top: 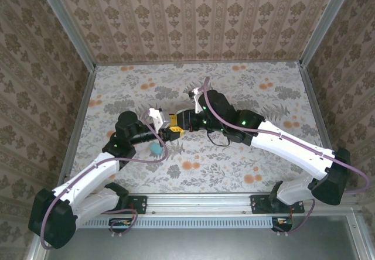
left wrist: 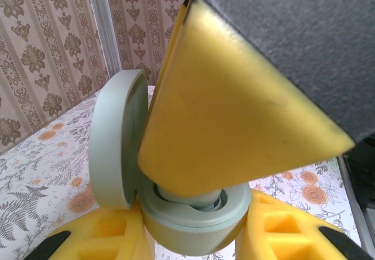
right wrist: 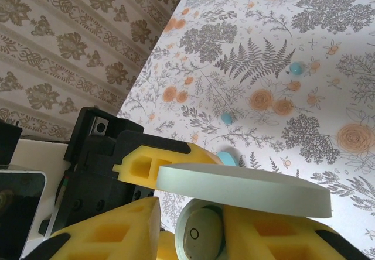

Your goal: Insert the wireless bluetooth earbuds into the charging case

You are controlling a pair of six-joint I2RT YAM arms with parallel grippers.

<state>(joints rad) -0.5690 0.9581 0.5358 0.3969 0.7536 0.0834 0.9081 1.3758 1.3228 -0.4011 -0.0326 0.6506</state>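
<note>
charging case pale green; fingers yellow; table grey-orange floral; walls brown damask

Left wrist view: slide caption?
Left gripper holds the open charging case while the right gripper's finger reaches into it.

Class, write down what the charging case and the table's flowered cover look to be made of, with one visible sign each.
Charging case: probably moulded plastic, pale green, satin; smooth rounded edges, soft sheen.
Table cover: likely printed paper or vinyl, matte; flat repeating flower pattern, no glare.
</note>
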